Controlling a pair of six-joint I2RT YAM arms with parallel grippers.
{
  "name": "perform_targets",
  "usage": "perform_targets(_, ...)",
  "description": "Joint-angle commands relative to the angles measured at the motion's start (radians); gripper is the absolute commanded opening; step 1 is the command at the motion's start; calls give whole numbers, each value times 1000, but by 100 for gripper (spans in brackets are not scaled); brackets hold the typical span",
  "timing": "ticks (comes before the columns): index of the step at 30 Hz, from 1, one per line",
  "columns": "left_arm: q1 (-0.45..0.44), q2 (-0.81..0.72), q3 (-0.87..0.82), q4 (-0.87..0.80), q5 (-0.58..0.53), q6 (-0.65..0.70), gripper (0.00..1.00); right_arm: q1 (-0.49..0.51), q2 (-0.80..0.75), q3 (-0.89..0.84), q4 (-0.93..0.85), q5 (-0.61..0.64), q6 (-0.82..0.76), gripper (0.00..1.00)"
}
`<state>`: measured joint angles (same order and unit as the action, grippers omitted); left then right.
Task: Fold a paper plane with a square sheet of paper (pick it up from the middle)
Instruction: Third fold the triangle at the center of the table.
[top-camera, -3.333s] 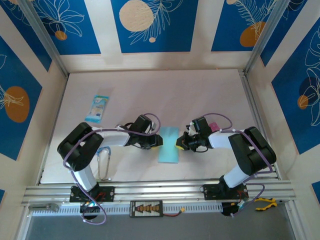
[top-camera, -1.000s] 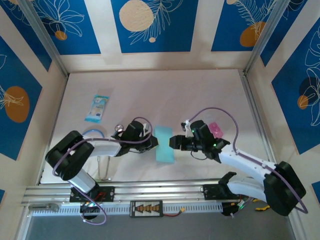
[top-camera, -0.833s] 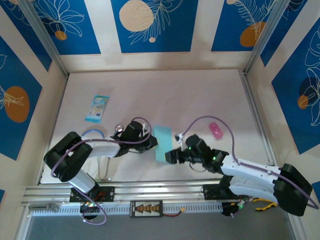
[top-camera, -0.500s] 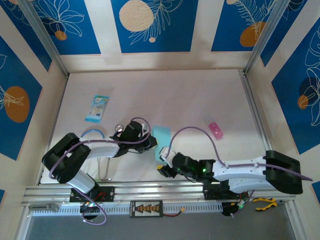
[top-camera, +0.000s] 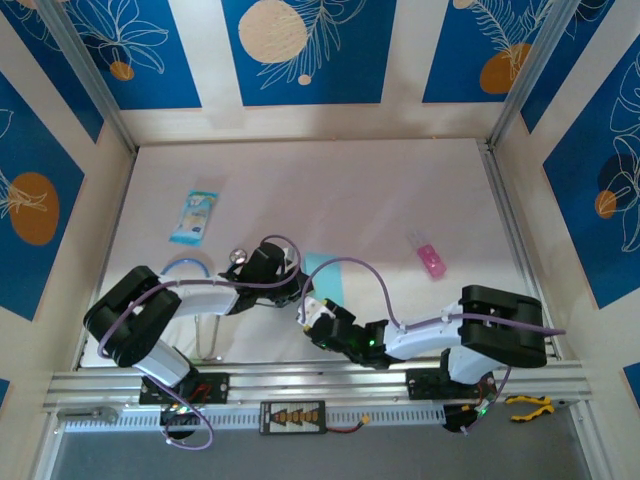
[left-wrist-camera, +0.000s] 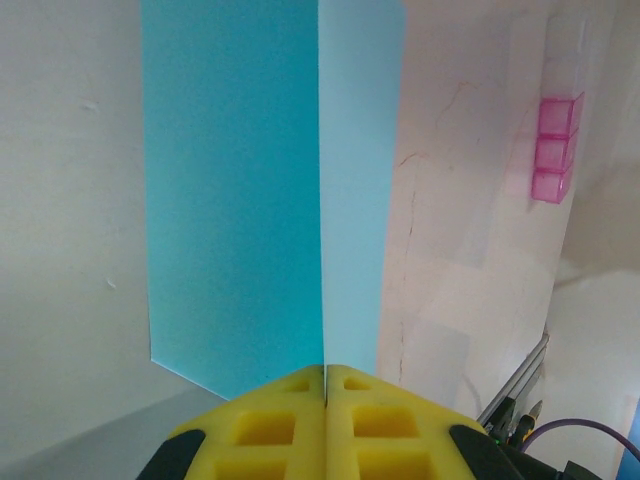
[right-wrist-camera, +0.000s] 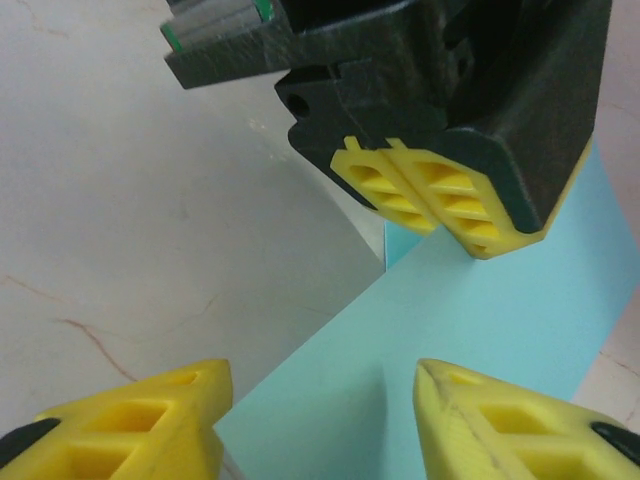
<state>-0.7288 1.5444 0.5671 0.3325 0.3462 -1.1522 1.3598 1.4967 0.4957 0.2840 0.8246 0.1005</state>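
My left gripper (left-wrist-camera: 325, 372) is clamped shut on the edge of the square sheet of paper (left-wrist-camera: 235, 200), and a crease runs straight out from its fingers. Seen from overhead, the sheet sits well to the left of the pink box (top-camera: 427, 257). My right gripper (right-wrist-camera: 320, 380), also left of that box, has its jaws apart over the sheet, facing the left one.

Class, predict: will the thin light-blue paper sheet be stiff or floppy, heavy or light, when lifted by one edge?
Probably floppy: the light-blue paper sheet looks thin, though its crease may stiffen it. Likely light: the left gripper pinches just its edge.
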Motion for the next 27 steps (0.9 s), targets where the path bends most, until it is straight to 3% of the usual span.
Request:
perform_targets(1,7,-14,7,-3,-5,-8,2,15,17,25,6,67,3,47)
perform_targets(6,7,-11,10,-4,-6,-9,2,21,6,13,9,69,20,35)
perform_targets(12,6,-12,13,-12,-9,-5,3,24,-16,6,7,63,38,27)
perform_targets(22,6,-12,11,-17,-12,-4,3,25,-43,-5,16,67,62,27)
perform_targets(27,6,-10,11,-16,-12,-4,3,25,-47,-13,12,56,74,22)
